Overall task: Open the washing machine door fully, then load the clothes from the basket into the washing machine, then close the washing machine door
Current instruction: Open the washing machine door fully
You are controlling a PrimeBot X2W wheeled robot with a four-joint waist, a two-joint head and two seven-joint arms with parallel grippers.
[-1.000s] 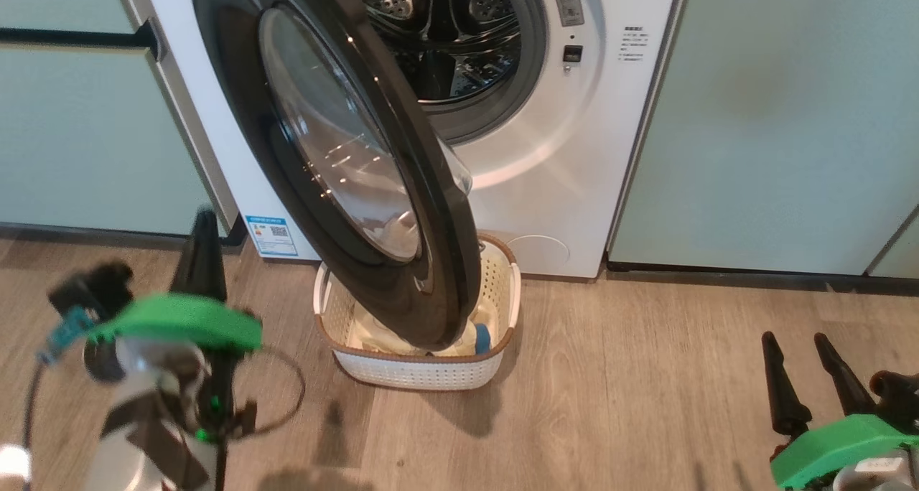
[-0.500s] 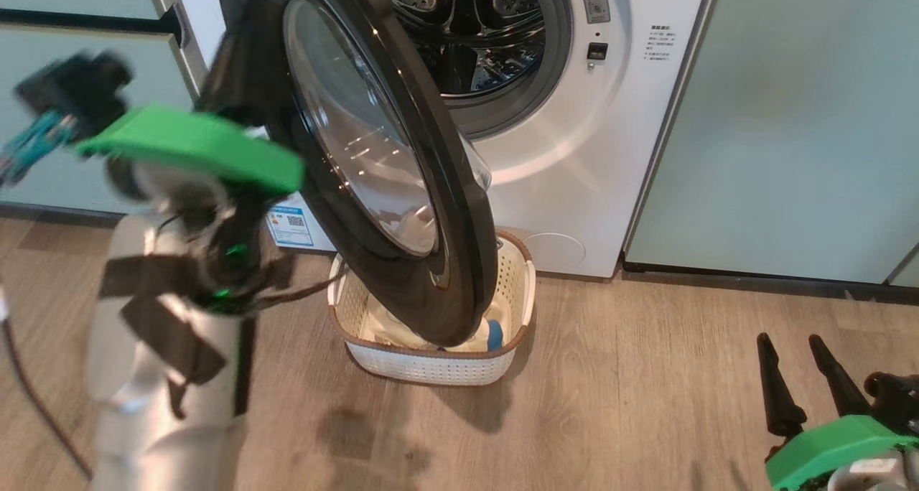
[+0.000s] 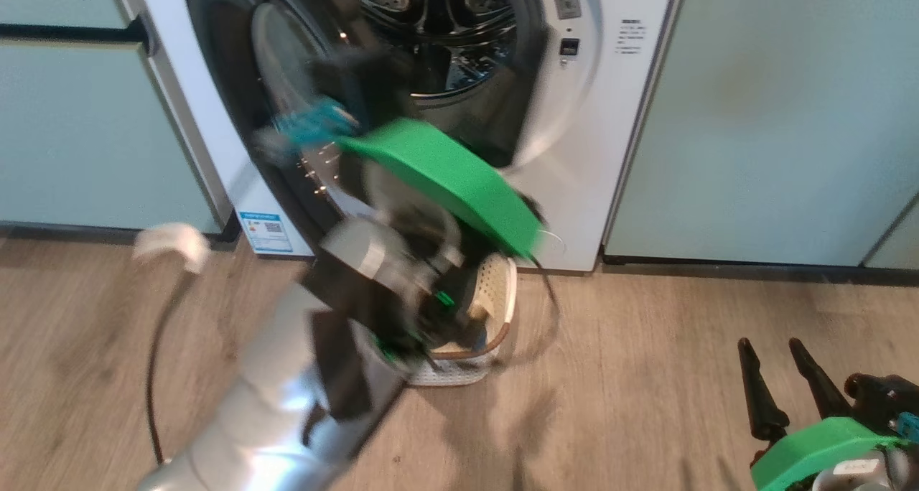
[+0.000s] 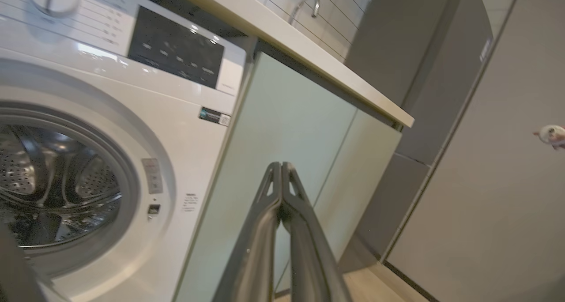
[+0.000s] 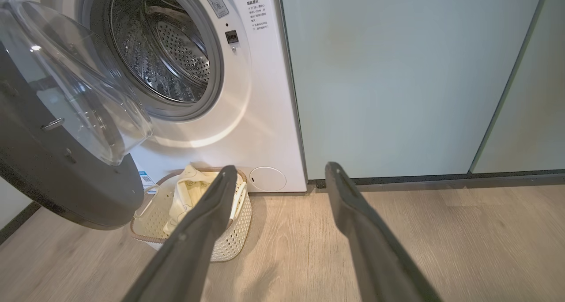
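Still, the washing machine door (image 5: pixel 62 116) was found only part open, hung out over the basket (image 5: pixel 236 238). The basket was set on the floor (image 5: pixel 397 231) against the washing machine (image 5: pixel 265 116), with the clothes (image 5: pixel 190 191) piled in it untouched. No cloth was seen in the drum (image 5: pixel 163 50).

Within the last second the left arm (image 3: pixel 287 405) was swung up from low at the left, past the door's outer edge and across its front. It was badly blurred in the head view, and part of that shift was owed to camera motion. The left hand (image 4: pixel 281 167) was kept closed on nothing, pointed toward the green cabinet (image 4: pixel 287 130) beside the drum opening. No wider door swing could be confirmed. The right hand (image 5: pixel 280 167) was left open and empty, low at the right.

Judged: step one was unfinished, a push from the door's inner side was likely being set up, and loading was blocked until then.
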